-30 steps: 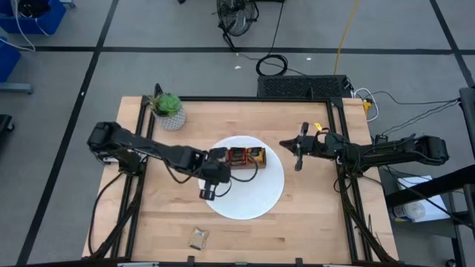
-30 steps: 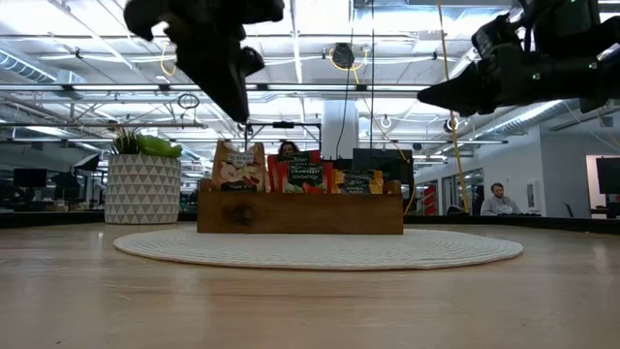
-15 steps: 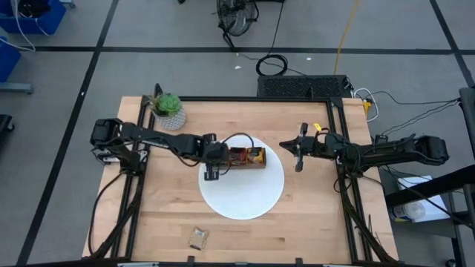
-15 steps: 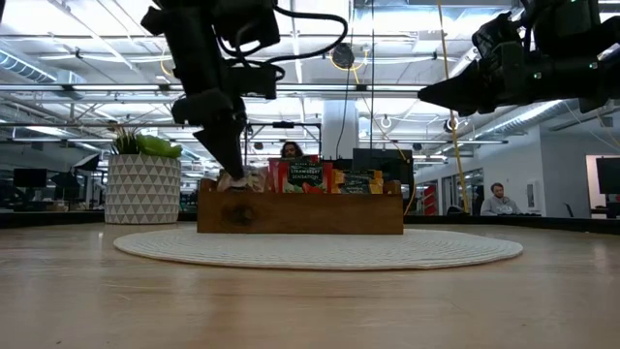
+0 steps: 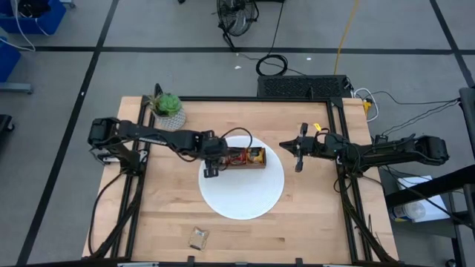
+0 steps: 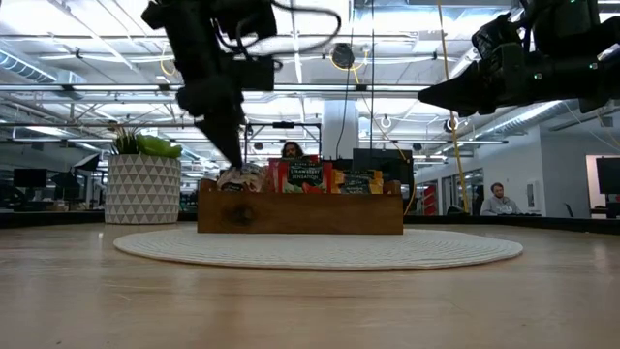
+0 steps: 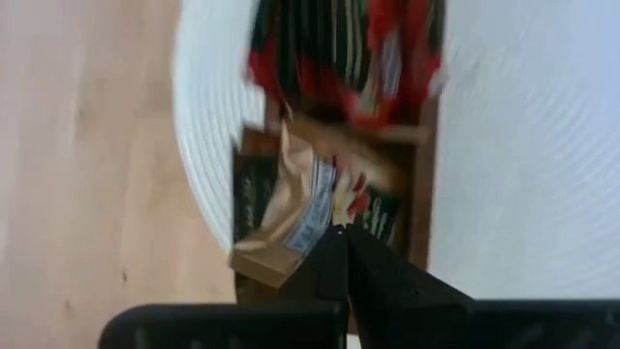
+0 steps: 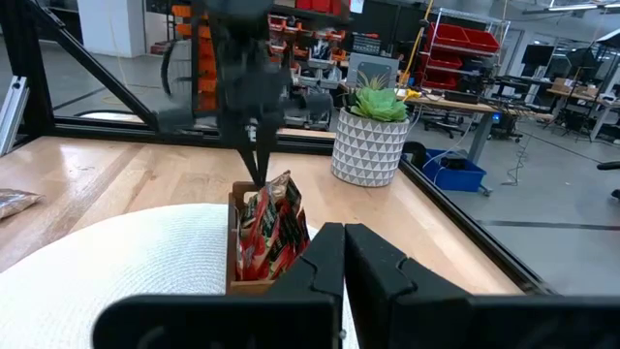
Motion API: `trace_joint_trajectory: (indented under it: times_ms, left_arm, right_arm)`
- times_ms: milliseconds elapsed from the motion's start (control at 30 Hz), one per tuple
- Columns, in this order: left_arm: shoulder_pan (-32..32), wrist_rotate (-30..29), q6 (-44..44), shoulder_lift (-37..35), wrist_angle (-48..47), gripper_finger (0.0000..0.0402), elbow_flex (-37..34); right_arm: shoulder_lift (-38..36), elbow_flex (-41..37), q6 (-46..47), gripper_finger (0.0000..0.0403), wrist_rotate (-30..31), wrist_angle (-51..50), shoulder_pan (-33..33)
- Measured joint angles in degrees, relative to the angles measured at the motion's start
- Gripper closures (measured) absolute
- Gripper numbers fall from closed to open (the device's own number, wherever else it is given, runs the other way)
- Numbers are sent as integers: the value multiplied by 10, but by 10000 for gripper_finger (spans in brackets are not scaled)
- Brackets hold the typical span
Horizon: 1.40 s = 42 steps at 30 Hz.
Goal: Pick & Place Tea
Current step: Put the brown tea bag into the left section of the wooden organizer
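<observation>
Wide wooden surface [image 5: 245,230], white plate [image 5: 241,200] centre, tray [image 5: 245,157] on it. The left gripper [image 5: 210,169] has swung in and dropped to the tray's end compartment, shut and empty, pressing on a beige tea sachet [image 6: 235,175] — placement's close. Right gripper [image 5: 297,158] hovers, pressed together.

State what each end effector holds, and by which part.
Left end effector: shut, empty, pressing on a beige tea sachet in the tray's end compartment. Right end effector: shut, empty.
</observation>
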Motion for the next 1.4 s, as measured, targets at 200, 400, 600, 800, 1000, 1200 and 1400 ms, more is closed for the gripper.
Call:
trace_joint_trajectory:
  times_ms: [200,400,600,800,1000,1200,1400]
  left_arm:
    - [-16,15,-26,-31,16,387,0]
    - [-51,46,-43,-74,-40,368,0]
    - [-146,194,-211,-97,-67,394,0]
    - [-223,263,-513,-67,-47,366,1]
    - [-340,291,-699,-4,156,317,1]
    - [-409,224,-706,74,295,352,1]
    - [-430,234,-767,137,203,395,1]
  right_arm:
    - [0,0,0,403,0,0,0]
    - [0,0,1,403,0,1,0]
    - [0,0,1,403,1,2,0]
    - [0,0,2,403,1,12,0]
    - [0,0,20,403,0,19,0]
    - [0,0,52,403,0,-28,0]
    - [0,0,67,403,0,-38,0]
